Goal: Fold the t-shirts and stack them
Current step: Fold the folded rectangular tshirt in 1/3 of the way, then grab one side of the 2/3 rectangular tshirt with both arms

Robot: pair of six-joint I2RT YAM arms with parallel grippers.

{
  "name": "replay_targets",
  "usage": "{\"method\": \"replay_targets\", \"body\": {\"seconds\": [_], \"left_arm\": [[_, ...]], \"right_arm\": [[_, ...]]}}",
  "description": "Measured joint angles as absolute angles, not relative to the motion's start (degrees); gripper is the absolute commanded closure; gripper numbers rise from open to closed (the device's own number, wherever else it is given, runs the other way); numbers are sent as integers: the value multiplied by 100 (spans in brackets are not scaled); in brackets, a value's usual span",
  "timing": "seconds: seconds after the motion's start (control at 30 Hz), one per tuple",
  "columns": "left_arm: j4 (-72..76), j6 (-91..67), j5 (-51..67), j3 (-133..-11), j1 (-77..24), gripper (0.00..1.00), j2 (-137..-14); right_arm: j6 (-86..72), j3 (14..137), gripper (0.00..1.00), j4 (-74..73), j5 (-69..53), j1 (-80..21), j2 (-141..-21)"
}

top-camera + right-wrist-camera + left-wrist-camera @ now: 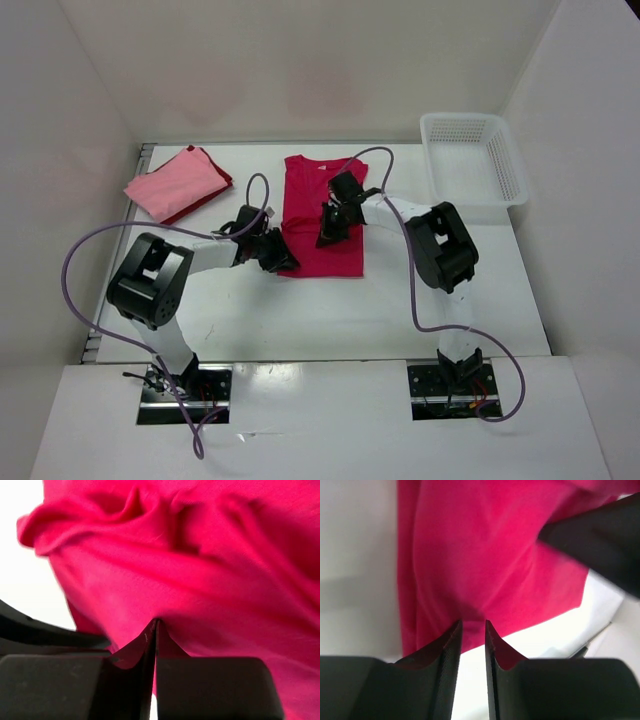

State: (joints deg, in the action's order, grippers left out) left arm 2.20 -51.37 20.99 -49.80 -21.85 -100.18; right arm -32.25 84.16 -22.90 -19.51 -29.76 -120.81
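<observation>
1. White table [300, 320] with white walls on three sides; the crimson-magenta t-shirt [305, 190] lies flat at centre frame in the top view, already narrowed to a strip
2. Its long axis runs from the top of the frame to the bottom, collar end far, hem end near the arm bases
3. Left gripper [275, 252] sits at the strip's lower left corner; its wrist view shows the hem right at the fingertips, cloth stretching away ahead of the jaws
4. Its jaws stand a narrow slot apart, and I cannot tell whether the hem is caught between them
5. Right gripper [328, 232] is on the strip, right of its middle and further up the frame; its jaws are shut with no cloth visible between them; the cloth puckers into ridges beyond the tips
6. Judgement: a crosswise fold comes next, hem carried up the long axis toward the collar, and the left arm is nearer that hem
7. Pink t-shirt [175, 182] lies folded on the dark red t-shirt [224, 180] at upper left; the white mesh basket [460, 118] stands at upper right
</observation>
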Motion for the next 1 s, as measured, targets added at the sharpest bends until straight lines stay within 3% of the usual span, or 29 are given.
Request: {"method": "replay_targets", "body": {"seconds": [0.4, 0.67, 0.77, 0.9, 1.0], "left_arm": [[336, -5113, 1911, -4394, -2178, 67, -9555], [-390, -5089, 1662, -4362, -2178, 57, -8617], [-517, -5089, 1610, -4362, -2134, 56, -8193], [-515, -5072, 1570, -4300, -1953, 57, -7968], [-499, -5059, 1566, -4101, -1831, 57, -8066]], "right_arm": [[-3148, 9026, 96, -1699, -484, -2976, -12372], [-3006, 10403, 92, -1581, 193, -2976, -12510], [-3009, 9915, 92, -1544, 78, -2974, -12090], [-3170, 8200, 99, -1597, -460, -2976, -10973], [-3420, 6862, 94, -1621, -917, -2974, -10138]]}}
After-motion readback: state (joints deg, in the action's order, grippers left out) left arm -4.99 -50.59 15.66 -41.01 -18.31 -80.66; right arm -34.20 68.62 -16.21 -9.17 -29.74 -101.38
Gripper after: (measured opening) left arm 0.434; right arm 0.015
